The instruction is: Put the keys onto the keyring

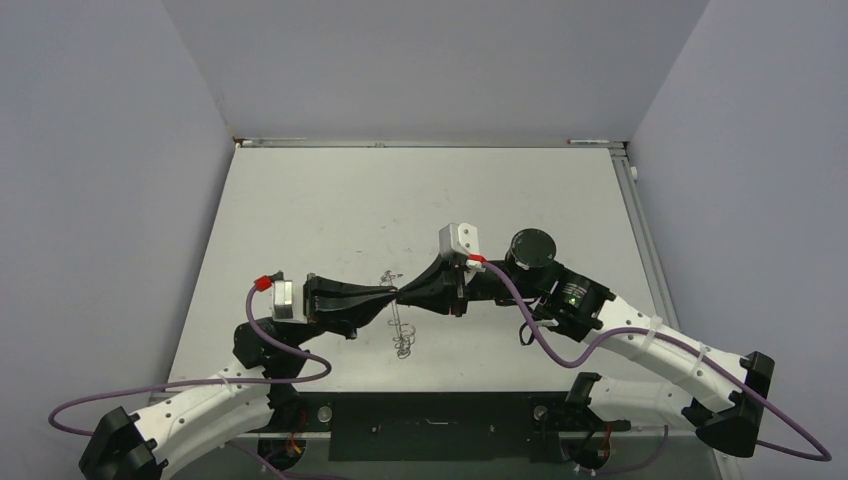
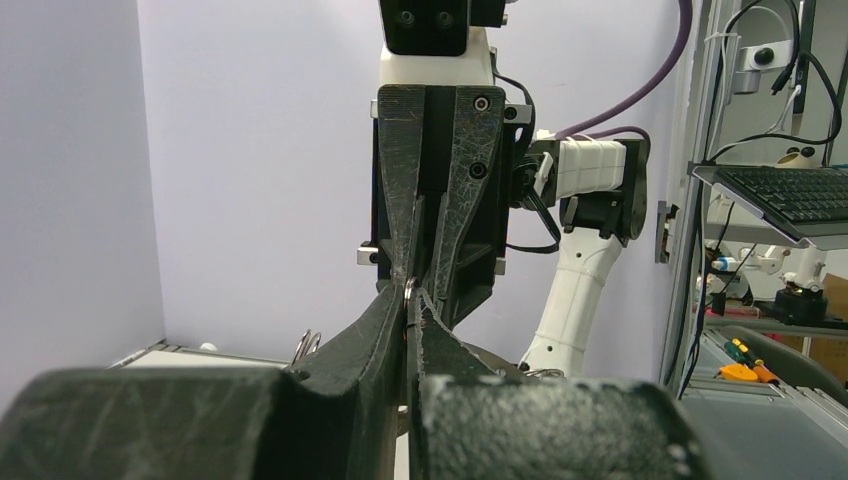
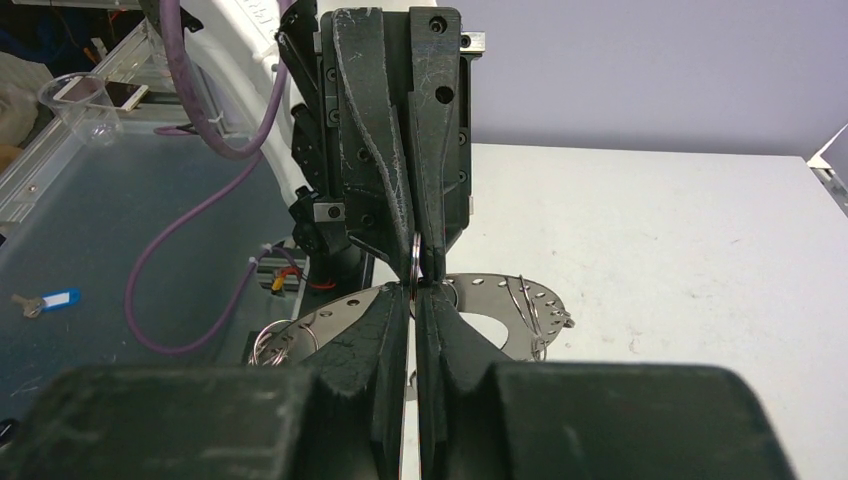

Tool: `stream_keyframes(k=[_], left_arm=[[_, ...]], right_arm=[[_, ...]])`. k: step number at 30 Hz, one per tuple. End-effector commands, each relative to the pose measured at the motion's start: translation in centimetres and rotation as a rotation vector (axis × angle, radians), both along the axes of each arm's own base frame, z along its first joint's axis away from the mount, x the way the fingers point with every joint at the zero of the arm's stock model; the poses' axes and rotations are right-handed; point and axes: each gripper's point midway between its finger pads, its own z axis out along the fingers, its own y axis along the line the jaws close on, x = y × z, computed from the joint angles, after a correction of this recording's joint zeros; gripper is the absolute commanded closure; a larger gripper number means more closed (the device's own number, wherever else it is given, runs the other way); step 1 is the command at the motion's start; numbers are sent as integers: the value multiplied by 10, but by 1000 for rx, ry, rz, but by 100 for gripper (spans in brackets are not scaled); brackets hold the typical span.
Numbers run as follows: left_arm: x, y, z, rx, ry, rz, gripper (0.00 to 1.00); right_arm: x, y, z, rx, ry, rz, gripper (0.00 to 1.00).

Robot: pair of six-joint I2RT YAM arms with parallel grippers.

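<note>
My left gripper (image 1: 390,294) and right gripper (image 1: 404,292) meet tip to tip above the middle of the table. Both are shut, pinching one small silvery wire loop (image 2: 410,290) between them; it also shows in the right wrist view (image 3: 414,262). The keyring (image 3: 490,299), a flat grey ring with rim holes and wire loops, lies just under the tips. Its loops (image 1: 402,340) show faintly from above, and part of it shows in the left wrist view (image 2: 487,357). No black-headed key shows in any view.
A black round cylinder (image 1: 531,247) is part of the right arm, at its wrist. Grey walls close in the table's left, far and right sides. Purple cables trail from both arms near the front edge.
</note>
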Motion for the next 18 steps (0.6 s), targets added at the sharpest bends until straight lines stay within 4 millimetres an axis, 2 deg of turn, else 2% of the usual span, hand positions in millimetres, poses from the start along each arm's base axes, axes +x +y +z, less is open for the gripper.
stream_keyframes(k=[1,6,10,18], left_arm=[[-10,10,28,-83,-60,-7,100],[-7,8,22,-59,-50,7,98],[-4,11,18,-39,-37,40,78],[-11,21,26,20,-36,78,58]], right_arm=[[4,2,13,53,-54,-4,95],[10,-1,13,37,-82,-38,95],[10,-3,8,0,-90,-41,95],[10,-9,-1,-49,-102,-49,95]])
